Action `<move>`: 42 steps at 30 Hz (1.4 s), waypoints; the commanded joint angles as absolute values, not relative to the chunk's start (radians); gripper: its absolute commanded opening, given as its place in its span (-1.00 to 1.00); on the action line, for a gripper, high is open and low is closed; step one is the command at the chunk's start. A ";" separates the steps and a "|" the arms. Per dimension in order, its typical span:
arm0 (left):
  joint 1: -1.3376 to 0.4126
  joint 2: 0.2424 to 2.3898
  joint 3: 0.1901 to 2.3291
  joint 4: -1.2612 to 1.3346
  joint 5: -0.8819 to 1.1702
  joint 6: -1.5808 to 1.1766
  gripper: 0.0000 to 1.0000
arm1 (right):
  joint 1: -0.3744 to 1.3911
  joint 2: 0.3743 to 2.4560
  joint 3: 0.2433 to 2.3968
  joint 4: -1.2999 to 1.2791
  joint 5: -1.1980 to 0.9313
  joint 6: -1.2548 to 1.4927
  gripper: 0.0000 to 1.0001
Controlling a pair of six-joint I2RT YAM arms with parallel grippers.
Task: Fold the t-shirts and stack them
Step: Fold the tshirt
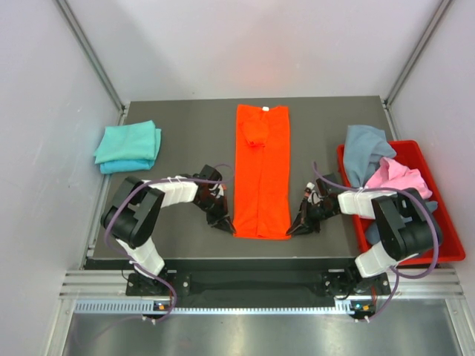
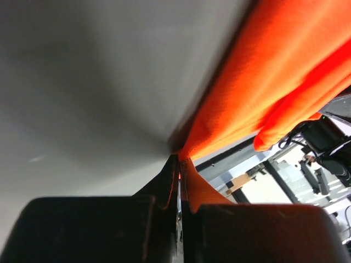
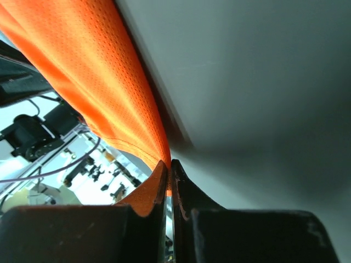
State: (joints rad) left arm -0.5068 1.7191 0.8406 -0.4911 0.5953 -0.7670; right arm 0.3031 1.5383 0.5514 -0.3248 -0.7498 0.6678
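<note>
Top external view showed me the orange t-shirt (image 1: 262, 174) lying as a long narrow strip down the middle of the table (image 1: 178, 126), collar at the far end. My left gripper (image 1: 221, 220) and right gripper (image 1: 300, 226) were each clamped on a near hem corner, and both wrist views showed orange cloth pinched between the jaws. I judged the lengthwise fold was next: lift both corners together and carry them level toward the collar. The folded teal t-shirt (image 1: 128, 145) sat far left. The grey-blue t-shirt (image 1: 365, 148) and pink t-shirt (image 1: 401, 178) lay in the red bin (image 1: 445, 230) at right. The tabletop was dark, with white walls around it.
</note>
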 commanded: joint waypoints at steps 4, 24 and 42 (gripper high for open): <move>-0.482 1.691 0.845 -0.483 0.597 -0.721 -1.00 | 0.282 1.509 0.606 -0.393 -0.700 0.578 -1.00; -0.466 1.563 1.342 -0.689 0.488 -0.460 -1.00 | 0.154 1.331 0.968 -0.537 -0.587 0.399 -1.00; -0.339 1.951 1.729 -0.620 0.488 -0.445 -1.00 | 0.126 1.739 1.448 -0.443 -0.577 0.373 -1.00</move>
